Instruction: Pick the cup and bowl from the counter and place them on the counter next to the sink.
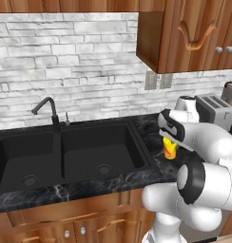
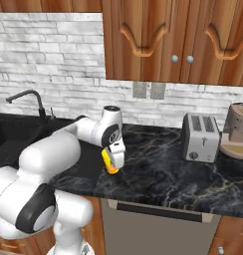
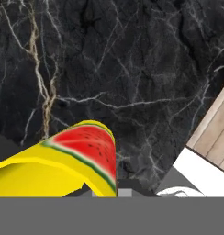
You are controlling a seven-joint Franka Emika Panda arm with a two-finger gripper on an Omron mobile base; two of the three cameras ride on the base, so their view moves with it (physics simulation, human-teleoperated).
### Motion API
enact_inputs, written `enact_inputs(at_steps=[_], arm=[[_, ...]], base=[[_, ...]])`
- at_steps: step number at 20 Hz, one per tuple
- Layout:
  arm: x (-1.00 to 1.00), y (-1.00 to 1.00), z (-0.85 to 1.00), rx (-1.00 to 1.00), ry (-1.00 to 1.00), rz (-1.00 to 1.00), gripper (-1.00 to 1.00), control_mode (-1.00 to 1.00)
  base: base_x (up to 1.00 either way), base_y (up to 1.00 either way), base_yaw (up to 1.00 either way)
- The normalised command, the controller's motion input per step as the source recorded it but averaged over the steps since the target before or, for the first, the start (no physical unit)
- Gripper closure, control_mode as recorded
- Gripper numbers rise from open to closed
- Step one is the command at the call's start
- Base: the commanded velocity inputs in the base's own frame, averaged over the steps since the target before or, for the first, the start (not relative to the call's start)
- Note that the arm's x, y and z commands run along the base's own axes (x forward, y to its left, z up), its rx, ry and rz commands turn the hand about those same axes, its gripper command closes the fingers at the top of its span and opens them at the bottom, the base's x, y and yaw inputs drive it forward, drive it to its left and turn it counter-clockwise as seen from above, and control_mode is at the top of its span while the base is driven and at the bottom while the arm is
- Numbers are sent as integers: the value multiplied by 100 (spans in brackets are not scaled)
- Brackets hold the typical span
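As seen from the left base: cup (image 1: 169, 151) in the gripper (image 1: 171, 142), over the counter (image 1: 89, 185) just right of the sink (image 1: 65, 152).
Right base: cup (image 2: 109, 162) grasped, tilted, near the counter's (image 2: 158, 174) front edge.
Hand: cup (image 3: 63, 165) with watermelon mark, above marble.

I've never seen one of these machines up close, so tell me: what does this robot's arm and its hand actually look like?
The arm is made of fat, rounded, glossy white segments, like smooth tubes linked end to end. Dark grey-black bands ring the joints. No loose cables show. The gripper sits on a white hand block with a dark panel; its small dark fingers are mostly hidden.
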Motion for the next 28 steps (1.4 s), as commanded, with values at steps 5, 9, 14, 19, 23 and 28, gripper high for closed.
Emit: enact_inputs(at_steps=[5, 9, 14, 19, 23, 28], arm=[[42, -24, 0, 1, 0, -1, 100, -100], [46, -28, 0, 0, 0, 0, 100, -100], [49, -16, 0, 1, 0, 0, 100, -100], [39, 0, 0, 3, 1, 0, 100, -100], [28, 0, -3, 5, 0, 0, 100, -100], [20, 0, -18, 3, 0, 0, 100, -100]], base=[[0, 0, 0], [0, 0, 0], [0, 0, 0], [0, 0, 0], [0, 0, 0], [0, 0, 0]])
